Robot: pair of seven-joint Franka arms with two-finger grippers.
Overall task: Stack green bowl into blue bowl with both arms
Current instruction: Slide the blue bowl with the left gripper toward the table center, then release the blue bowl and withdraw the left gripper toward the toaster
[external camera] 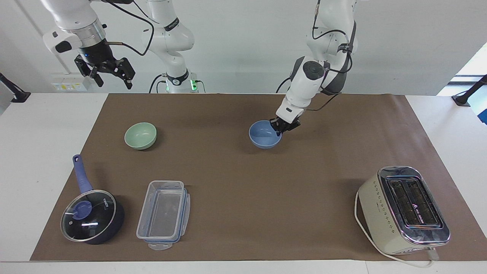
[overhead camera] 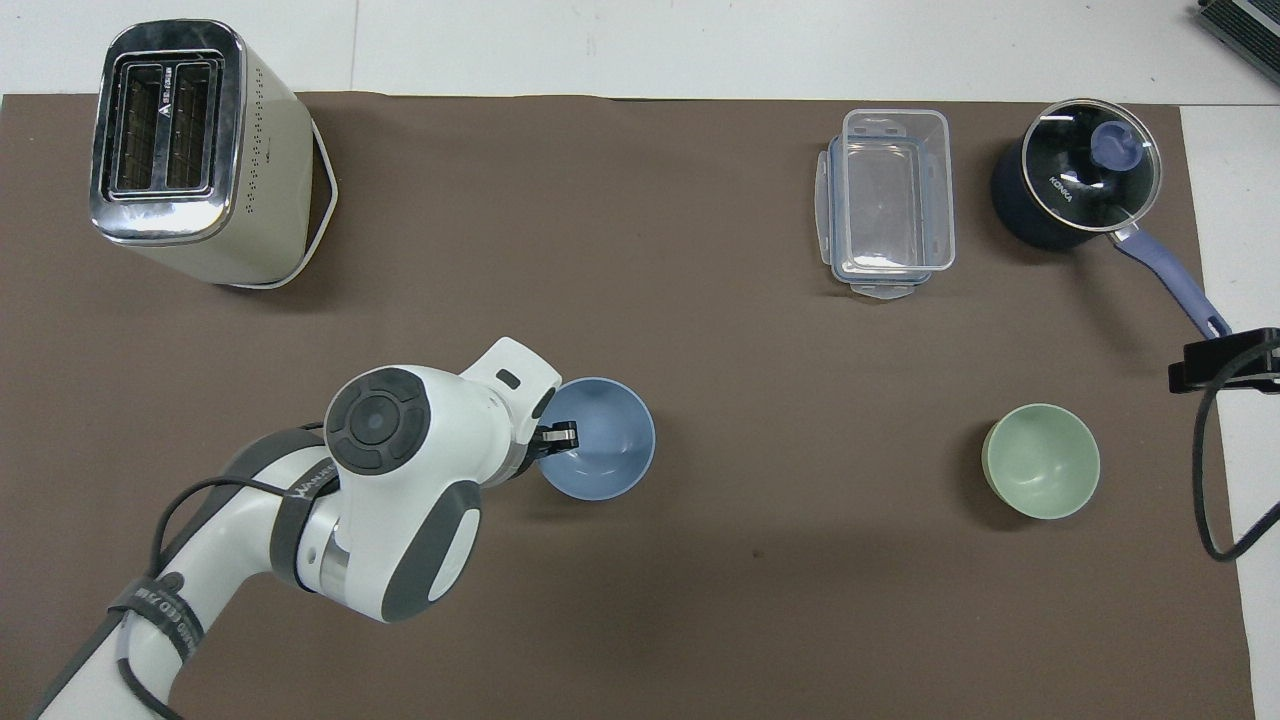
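Two white jointed arms stand at the top of the facing view. The left gripper has its jaws clenched on the rim of the small round pale periwinkle-blue bowl, at the edge toward the left arm's end of the table, near the middle of the brown mat; whether the bowl rests on the mat or hangs just above it I cannot tell. The small round pale mint-green bowl sits upright on the mat toward the right arm's end, well apart from the blue one. The right gripper waits high in the air over the edge of the table at its own end, jaws spread and holding nothing. Farther from the robots than the green bowl lie a dark blue saucepan with a glass lid and, beside it, a clear rectangular plastic container; a cream and chrome two-slot toaster stands toward the left arm's end. In the overhead view, the left arm comes in from the bottom, and its gripper pinches the blue bowl's rim. The green bowl stands alone, nearer to the robots than the container and the saucepan. The toaster stands farther from the robots than the held bowl, and only a black part of the right gripper shows at the frame's edge.
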